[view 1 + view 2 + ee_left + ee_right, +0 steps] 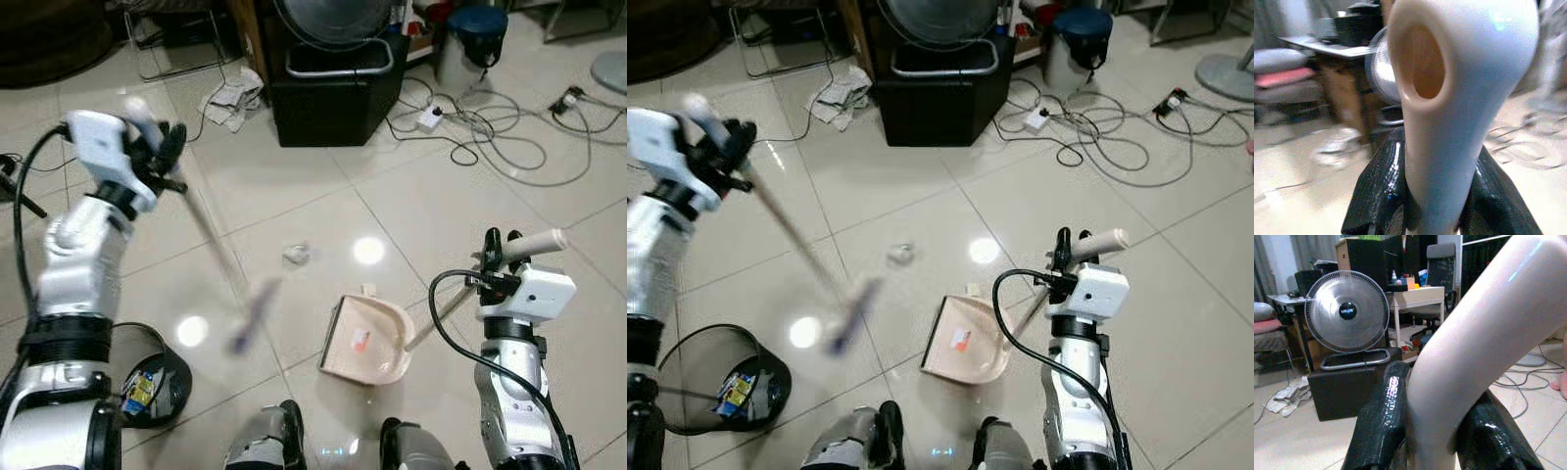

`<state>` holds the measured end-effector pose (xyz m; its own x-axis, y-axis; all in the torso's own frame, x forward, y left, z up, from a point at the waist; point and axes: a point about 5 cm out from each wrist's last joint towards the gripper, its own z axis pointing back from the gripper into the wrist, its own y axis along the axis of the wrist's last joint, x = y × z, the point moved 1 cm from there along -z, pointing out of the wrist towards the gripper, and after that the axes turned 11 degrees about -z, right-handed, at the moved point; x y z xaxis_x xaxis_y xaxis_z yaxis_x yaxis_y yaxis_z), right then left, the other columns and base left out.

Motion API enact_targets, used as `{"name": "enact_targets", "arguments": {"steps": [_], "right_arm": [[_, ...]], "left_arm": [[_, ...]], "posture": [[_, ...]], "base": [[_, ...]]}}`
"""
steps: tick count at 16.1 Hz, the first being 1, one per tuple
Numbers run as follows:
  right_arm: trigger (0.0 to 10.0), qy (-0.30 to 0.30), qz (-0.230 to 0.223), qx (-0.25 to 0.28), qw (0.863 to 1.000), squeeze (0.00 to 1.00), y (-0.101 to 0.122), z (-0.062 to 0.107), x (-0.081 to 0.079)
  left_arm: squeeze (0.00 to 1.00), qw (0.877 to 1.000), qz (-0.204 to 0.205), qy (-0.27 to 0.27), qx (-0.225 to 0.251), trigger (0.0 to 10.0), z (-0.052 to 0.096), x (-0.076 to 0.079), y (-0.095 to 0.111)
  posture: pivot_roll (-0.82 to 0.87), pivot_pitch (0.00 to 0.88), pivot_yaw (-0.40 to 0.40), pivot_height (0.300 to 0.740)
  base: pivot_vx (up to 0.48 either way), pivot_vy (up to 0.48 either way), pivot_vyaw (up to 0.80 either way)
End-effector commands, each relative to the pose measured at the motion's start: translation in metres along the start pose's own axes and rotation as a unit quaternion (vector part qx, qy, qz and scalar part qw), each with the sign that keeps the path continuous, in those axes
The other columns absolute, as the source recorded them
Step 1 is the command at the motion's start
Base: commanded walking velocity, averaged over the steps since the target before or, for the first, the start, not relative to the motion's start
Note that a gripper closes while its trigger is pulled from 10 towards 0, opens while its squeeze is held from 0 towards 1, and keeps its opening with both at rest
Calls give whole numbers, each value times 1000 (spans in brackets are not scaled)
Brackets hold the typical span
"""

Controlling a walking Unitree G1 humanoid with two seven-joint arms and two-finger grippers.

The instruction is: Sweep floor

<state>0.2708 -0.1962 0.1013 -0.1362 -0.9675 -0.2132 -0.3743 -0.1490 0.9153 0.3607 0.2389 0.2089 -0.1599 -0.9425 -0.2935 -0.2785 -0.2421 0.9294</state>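
- While the left gripper clamps the broom handle, the broom slants down to its blurred head on the tiles.
- Right gripper grips the dustpan handle; the dustpan rests on the floor.
- Crumpled scrap lies just beyond the dustpan.
- Bin sits by the left arm.

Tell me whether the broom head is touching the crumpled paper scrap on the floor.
Apart. In the left eye view bare tile shows between the blurred broom head and the scrap; the right eye view shows the same gap. The left end effector holds the broom.
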Motion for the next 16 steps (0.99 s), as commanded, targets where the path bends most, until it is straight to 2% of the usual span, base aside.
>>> {"name": "enact_targets", "arguments": {"steps": [1,4,5,6,8,13,15,16], "right_arm": [[10000,-14,8,12,1000,0,7,1,2],[10000,-17,21,22,999,0,15,3,5],[10000,-19,45,25,998,0,18,1,11],[10000,-19,58,24,998,0,20,1,14],[10000,-12,86,20,996,0,19,1,17],[10000,0,132,-12,991,0,-2,-11,25],[10000,-27,132,-9,991,0,-4,-28,32],[10000,-24,129,4,991,0,0,-43,28]], "left_arm": [[0,1000,8,11,-13,10000,3,13,-15],[0,999,23,37,-14,10000,-3,43,-31],[0,998,45,47,-10,10000,-7,59,-36],[0,997,54,55,-6,10000,-9,65,-36],[0,995,61,77,-3,10000,-10,71,-38],[0,993,59,105,-17,10000,-5,78,-48],[0,990,75,120,-16,10000,-4,82,-50],[0,989,91,120,-13,10000,-6,87,-48]], "posture": [[34,140,76,740],[16,160,81,740],[9,180,90,740],[9,190,93,740],[15,224,105,740],[91,304,127,740],[139,339,146,740],[145,350,150,740]], "base": [[0,0,0],[0,0,0],[0,0,0],[0,0,0],[0,0,0],[0,0,0],[0,0,0],[0,0,0]]}}
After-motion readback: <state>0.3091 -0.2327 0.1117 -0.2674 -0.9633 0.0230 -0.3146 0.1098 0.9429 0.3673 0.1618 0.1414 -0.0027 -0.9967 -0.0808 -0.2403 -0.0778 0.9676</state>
